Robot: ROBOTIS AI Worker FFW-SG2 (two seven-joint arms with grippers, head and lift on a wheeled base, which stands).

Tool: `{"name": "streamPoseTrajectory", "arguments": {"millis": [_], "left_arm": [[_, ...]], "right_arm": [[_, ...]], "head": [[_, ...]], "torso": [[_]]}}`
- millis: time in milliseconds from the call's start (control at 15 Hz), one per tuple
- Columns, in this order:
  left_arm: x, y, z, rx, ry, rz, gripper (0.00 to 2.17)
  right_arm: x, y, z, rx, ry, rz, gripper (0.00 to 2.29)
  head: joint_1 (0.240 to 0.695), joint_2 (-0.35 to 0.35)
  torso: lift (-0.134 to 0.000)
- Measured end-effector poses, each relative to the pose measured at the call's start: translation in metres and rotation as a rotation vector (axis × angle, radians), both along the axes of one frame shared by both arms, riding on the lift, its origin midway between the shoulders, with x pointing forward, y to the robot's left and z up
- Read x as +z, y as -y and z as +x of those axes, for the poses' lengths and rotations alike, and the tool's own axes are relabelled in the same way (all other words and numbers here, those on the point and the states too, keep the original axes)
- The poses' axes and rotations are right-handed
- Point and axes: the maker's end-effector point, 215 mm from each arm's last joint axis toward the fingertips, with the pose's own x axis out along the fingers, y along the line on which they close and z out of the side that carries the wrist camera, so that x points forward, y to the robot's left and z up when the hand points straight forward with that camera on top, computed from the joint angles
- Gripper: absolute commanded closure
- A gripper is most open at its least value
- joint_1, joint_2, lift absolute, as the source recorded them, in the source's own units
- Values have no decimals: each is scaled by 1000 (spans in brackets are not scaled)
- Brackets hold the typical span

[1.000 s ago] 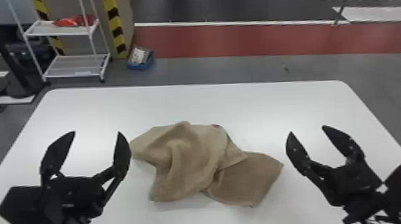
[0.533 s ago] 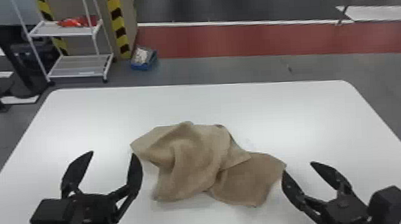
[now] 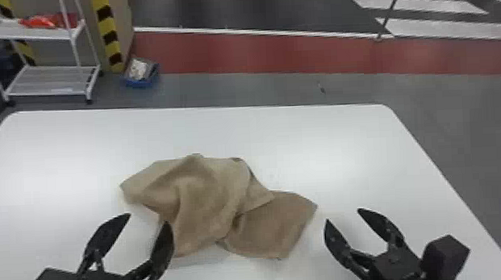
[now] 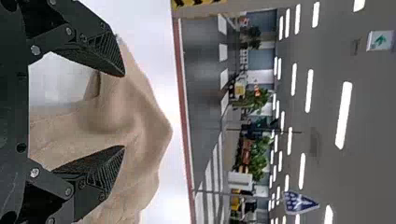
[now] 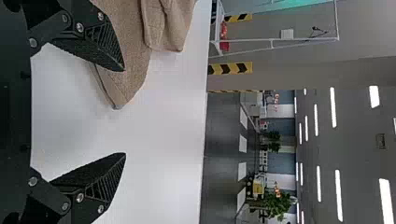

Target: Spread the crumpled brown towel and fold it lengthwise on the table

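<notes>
Both grippers have come lower in the head view: left gripper (image 3: 147, 219) is now at the brown towel's (image 3: 207, 192) eight o'clock side, one finger overlapping its edge in this view, and right gripper (image 3: 344, 215) is just beside the towel at four o'clock. Each one has its two fingers wide apart. Towel lies crumpled on the white table (image 3: 322, 146), raised folds toward ten o'clock, and a flatter part stretches toward four o'clock.

Bright strip lights (image 4: 343, 115) overhead; soft glare on tabletop (image 3: 323, 150), faint shadow beside towel (image 3: 207, 192).
</notes>
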Motion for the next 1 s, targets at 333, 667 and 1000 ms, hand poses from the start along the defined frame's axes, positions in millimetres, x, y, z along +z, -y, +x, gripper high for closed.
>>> {"name": "streamPoseTrajectory", "arguments": {"millis": [333, 667, 1000], "left_arm": [[-41, 20, -13, -77, -164, 34, 417], [-62, 16, -13, -75, -225, 63, 417], [-69, 11, -15, -67, -256, 92, 724]], "right_arm": [[-3, 2, 1, -11, 10, 11, 279], [-6, 0, 2, -11, 9, 14, 279], [-2, 0, 3, -6, 20, 11, 279]], "head": [[695, -243], [695, -238], [695, -230]], "torso": [[-123], [-123], [-123]]}}
